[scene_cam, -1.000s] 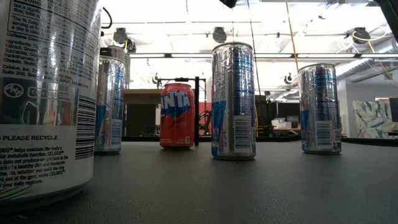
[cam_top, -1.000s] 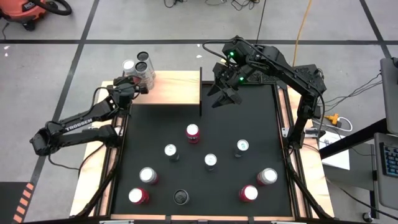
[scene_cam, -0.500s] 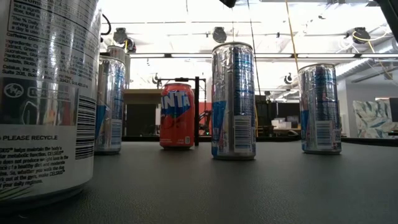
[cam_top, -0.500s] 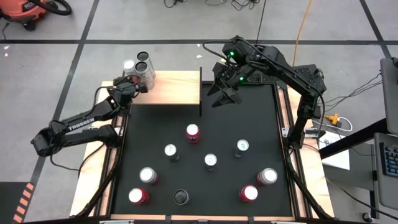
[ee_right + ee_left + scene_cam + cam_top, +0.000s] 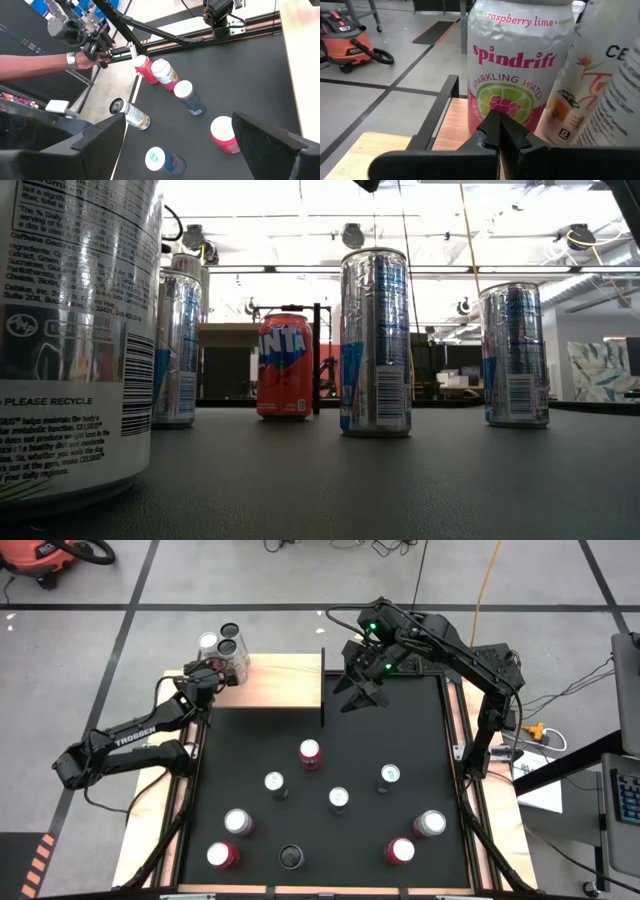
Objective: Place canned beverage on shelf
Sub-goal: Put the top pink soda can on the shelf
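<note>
Three cans stand upright at the far left corner of the pale wood shelf [image 5: 285, 680]: a Spindrift can [image 5: 520, 65], a can beside it [image 5: 580, 90] and a third [image 5: 229, 632]. My left gripper [image 5: 212, 678] is shut, with its tips [image 5: 499, 125] right in front of the Spindrift can's lower wall. My right gripper [image 5: 356, 696] hangs open and empty over the mat's far edge, beside the shelf's right end; its spread fingers show in the right wrist view [image 5: 180, 150]. My left gripper points level at the Spindrift can's lower front [image 5: 506, 102] from the table's left side, fingers shut. I cannot tell whether the tips touch the can. The can stands upright on the wood board.
Several cans stand on the black mat [image 5: 420, 720], among them a red one [image 5: 310, 752], a silver one [image 5: 339, 799] and one near the right edge [image 5: 430, 823]. A black post [image 5: 322, 690] marks the shelf's right end. A person's hand [image 5: 92, 57] shows beyond the table.
My left gripper has edged forward a little toward the table's far side, still at the cans. The cans stay where they were.
</note>
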Controlling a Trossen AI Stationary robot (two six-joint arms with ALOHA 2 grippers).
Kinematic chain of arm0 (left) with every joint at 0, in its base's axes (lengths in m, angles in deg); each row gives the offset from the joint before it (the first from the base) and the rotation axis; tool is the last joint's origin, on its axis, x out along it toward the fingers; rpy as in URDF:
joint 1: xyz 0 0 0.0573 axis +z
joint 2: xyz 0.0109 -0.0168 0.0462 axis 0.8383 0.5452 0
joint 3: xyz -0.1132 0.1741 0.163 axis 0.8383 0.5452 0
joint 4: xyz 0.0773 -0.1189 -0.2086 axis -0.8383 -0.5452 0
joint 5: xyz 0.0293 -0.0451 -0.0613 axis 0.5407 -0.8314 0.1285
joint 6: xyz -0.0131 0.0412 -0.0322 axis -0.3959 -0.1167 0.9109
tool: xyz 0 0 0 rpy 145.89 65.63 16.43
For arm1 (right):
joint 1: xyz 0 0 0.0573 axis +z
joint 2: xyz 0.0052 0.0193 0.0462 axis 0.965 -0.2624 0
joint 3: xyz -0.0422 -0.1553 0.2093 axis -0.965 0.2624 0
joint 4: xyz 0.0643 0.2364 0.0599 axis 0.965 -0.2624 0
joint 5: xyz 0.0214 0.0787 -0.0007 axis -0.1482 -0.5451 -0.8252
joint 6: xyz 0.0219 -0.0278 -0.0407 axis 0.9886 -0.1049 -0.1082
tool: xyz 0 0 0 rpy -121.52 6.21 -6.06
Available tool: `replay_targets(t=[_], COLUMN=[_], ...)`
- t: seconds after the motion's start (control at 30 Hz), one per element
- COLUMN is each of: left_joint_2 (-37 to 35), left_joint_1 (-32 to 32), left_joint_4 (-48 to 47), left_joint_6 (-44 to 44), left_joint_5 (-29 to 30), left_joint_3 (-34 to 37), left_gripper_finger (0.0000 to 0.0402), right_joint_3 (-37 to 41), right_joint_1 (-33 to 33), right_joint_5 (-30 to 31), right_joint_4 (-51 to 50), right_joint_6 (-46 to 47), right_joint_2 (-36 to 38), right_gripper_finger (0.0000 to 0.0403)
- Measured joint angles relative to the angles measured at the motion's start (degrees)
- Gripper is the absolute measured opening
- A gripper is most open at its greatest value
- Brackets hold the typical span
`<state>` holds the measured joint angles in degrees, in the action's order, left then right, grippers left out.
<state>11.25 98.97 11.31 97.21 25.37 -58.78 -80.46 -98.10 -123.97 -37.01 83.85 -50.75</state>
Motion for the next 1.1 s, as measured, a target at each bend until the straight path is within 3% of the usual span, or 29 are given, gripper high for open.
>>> replay_targets(t=[0.9, 1.1], left_joint_2=[1.7, 1.67], left_joint_1=[0.49, 0.7], left_joint_4=[1.83, 4.44], left_joint_6=[-0.22, -3.59], left_joint_5=[-1.71, -1.69], left_joint_3=[0.0, 0.0], left_gripper_finger=[0.0, 0.0], right_joint_3=[0.0, 0.0], right_joint_1=[-0.02, -0.02], right_joint_5=[0.0, 0.0], right_joint_4=[0.0, 0.0], right_joint_6=[0.02, 0.0], right_joint_2=[0.0, 0.0], right_gripper_finger=[0.0345, 0.0345])
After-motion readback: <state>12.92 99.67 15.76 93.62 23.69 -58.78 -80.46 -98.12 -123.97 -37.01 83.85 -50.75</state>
